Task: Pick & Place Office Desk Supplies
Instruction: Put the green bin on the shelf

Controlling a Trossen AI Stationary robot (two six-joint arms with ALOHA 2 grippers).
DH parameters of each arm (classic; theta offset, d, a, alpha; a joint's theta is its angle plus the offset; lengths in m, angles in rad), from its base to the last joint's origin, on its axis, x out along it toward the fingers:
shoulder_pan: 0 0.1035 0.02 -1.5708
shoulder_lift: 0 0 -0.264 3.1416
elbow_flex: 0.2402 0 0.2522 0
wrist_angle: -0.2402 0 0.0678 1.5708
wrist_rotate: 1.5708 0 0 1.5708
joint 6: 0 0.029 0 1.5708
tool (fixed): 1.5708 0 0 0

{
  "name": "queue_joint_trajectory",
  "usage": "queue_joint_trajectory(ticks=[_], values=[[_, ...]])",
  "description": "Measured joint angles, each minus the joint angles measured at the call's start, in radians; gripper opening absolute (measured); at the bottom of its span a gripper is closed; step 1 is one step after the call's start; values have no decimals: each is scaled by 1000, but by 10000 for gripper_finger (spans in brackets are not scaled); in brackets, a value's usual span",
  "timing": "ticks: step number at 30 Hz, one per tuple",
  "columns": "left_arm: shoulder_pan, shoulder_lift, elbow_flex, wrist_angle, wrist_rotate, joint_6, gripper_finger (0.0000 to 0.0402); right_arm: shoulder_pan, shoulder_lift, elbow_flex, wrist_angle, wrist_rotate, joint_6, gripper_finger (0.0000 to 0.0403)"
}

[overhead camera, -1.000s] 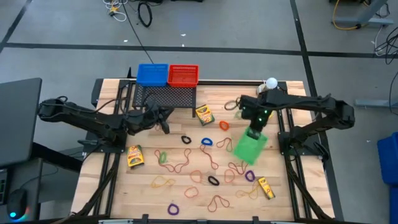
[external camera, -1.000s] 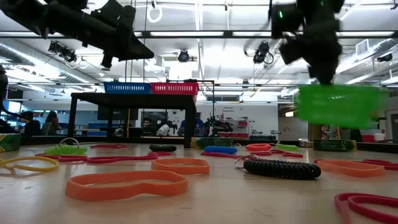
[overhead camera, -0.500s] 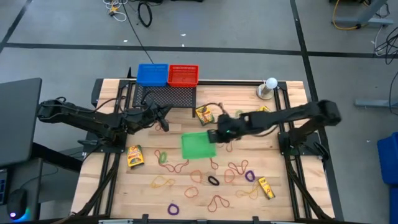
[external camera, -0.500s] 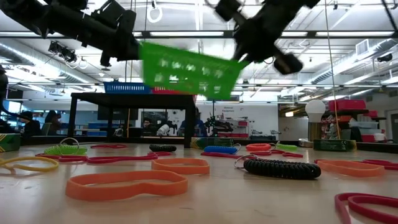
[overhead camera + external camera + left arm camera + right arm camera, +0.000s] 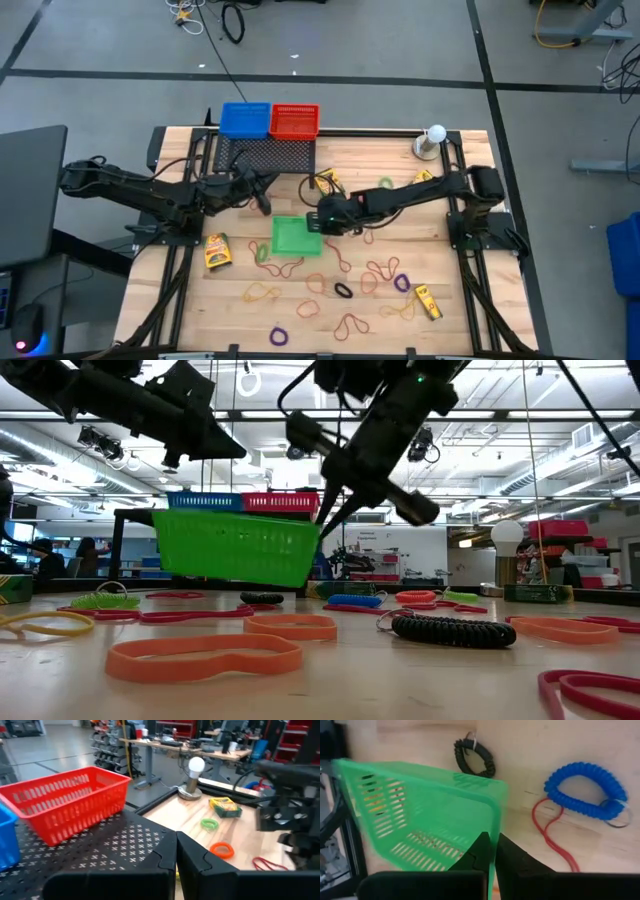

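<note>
My right gripper is shut on a green plastic basket over the middle of the table, also seen in the low view and the right wrist view. Thin rubber-band loops in several colours lie flat on the wood around and under it. Yellow crayon boxes lie at the left, near right and far middle. My left gripper hovers shut beside the black perforated stand, touching nothing. My right gripper holds the green basket by the rim of its end wall, near a corner. The wall is pinched with one finger inside the basket and the other outside. The fingers slant down from the table's right. The basket hangs slightly tilted, low above the table.
A blue basket and a red basket stand on the black stand at the far edge. A white ball on a round base stands at the far right. A black coil and a blue coil lie beside the green basket.
My right arm has swung from the table's right side toward the middle and left, carrying the green basket. The basket rose and tipped on the way, then came down low over the bands, nearly level.
</note>
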Motion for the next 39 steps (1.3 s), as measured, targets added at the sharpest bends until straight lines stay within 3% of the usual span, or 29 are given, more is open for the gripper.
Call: queue_joint_trajectory(ticks=[9,13,16,20,23,26,29,34,39], values=[[-2,0,0,-63,151,-26,12,-1,26,1,49,24,-3,34],[0,0,0,-61,237,-56,5,-5,26,1,64,28,-6,75],[-4,0,0,-62,246,-75,5,-14,23,1,66,28,-42,115],[-18,1,10,-59,253,-52,6,-40,-34,1,40,-1,-208,163],[-27,6,38,-49,306,-63,15,-63,-107,1,-12,-5,-403,174],[-18,51,67,-56,365,-133,30,-70,-201,-12,-72,18,-612,152],[-27,111,108,-55,399,-99,26,-68,-290,-84,-53,36,-771,101],[-71,169,219,-193,432,-92,6,-59,-431,-275,126,60,-962,10],[-151,208,369,-508,382,-92,7,-36,-556,-459,317,107,-1048,26]])
